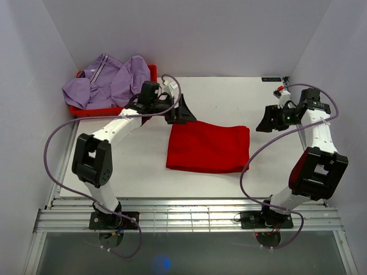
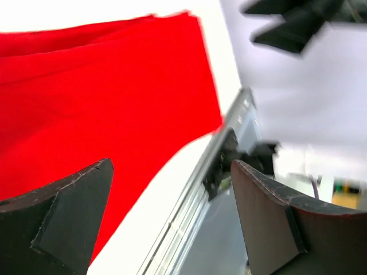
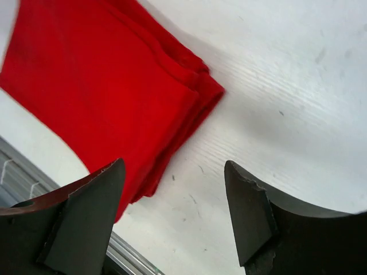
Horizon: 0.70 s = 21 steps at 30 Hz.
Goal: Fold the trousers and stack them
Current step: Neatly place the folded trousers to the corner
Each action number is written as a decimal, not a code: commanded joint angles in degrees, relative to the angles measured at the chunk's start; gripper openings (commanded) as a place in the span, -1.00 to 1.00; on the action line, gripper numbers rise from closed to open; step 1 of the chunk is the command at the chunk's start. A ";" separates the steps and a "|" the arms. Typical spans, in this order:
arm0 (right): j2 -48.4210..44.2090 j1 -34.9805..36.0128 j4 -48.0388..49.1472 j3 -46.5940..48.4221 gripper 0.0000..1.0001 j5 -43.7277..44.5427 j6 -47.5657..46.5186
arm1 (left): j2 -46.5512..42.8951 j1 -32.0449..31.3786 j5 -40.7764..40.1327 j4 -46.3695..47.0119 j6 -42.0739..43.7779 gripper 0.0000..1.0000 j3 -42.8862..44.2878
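Note:
Red trousers (image 1: pixel 209 148) lie folded into a flat rectangle in the middle of the white table (image 1: pixel 229 97). My left gripper (image 1: pixel 182 112) hovers well above their far left corner, open and holding nothing; its wrist view shows the red trousers (image 2: pixel 97 97) below the spread fingers (image 2: pixel 69 217). My right gripper (image 1: pixel 265 121) hangs open just off their far right corner, apart from the cloth. In the right wrist view the folded edge of the red trousers (image 3: pixel 114 91) lies to the left of the empty gap between the fingers (image 3: pixel 252 212).
A red bin (image 1: pixel 152 73) at the back left holds lilac trousers (image 1: pixel 109 83) that spill over its rim. White walls close in the table on three sides. A metal rail (image 1: pixel 189 215) runs along the near edge.

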 commanded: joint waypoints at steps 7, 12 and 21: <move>3.19 11.52 -7.69 -0.88 0.43 -21.28 -3.16 | -3.12 2.73 20.22 19.50 0.78 0.74 -10.45; 10.31 12.67 -1.53 -6.87 0.38 -17.60 -3.07 | 9.50 2.90 18.11 25.60 -3.98 0.67 -4.23; 26.67 12.41 5.95 -3.36 0.19 -13.63 -2.63 | 28.70 6.15 19.33 29.91 -8.03 0.60 1.14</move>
